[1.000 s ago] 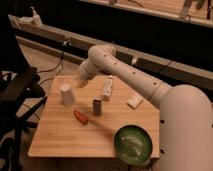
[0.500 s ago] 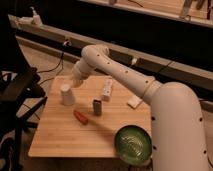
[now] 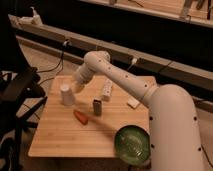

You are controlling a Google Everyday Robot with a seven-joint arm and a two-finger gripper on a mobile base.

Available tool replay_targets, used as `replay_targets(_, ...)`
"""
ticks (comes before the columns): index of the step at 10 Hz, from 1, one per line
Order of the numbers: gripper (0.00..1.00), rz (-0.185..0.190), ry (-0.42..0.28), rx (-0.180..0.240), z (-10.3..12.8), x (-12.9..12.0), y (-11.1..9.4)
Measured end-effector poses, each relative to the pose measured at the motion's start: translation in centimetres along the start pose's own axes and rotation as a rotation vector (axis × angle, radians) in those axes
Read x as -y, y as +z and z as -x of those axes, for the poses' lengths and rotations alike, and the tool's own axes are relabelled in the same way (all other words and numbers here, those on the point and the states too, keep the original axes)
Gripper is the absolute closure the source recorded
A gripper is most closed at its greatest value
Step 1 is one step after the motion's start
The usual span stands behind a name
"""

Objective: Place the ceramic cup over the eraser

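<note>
White on pale wood, the cup (image 3: 67,95) stands upside down on the table (image 3: 55,142) as the gripper (image 3: 78,86) closes in. Over the past second the arm (image 3: 120,77) has swung toward the cup. That has brought the gripper from farther off on the cup's right to just beside its upper right edge, near enough that the two may be touching. Whether the gripper is open or closed cannot be told, and it does not appear to have hold of anything; the cup sits where it sat a second ago. The dark block (image 3: 97,107), seemingly the eraser, stands upright near the cup, to its right and a little nearer the camera. An orange piece (image 3: 81,117) lies just in front of the cup, and a white bar (image 3: 106,90) lies farther to the cup's right. The shift suggests the reach is nearly done and the grasp comes next. Lifting the cup and lowering it over the dark block have not begun, and a careless approach could tip the cup.
</note>
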Motion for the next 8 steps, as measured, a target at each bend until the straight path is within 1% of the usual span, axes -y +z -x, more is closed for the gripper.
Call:
replay_targets(1,0.2,0.004,0.003,0.011,-0.2,0.1,0.4)
replay_targets(4,0.2,0.038,0.023,0.06,-0.9,0.7,3.1)
replay_targets(8,0.2,0.106,0.006,0.1,0.2,1.9,7.7)
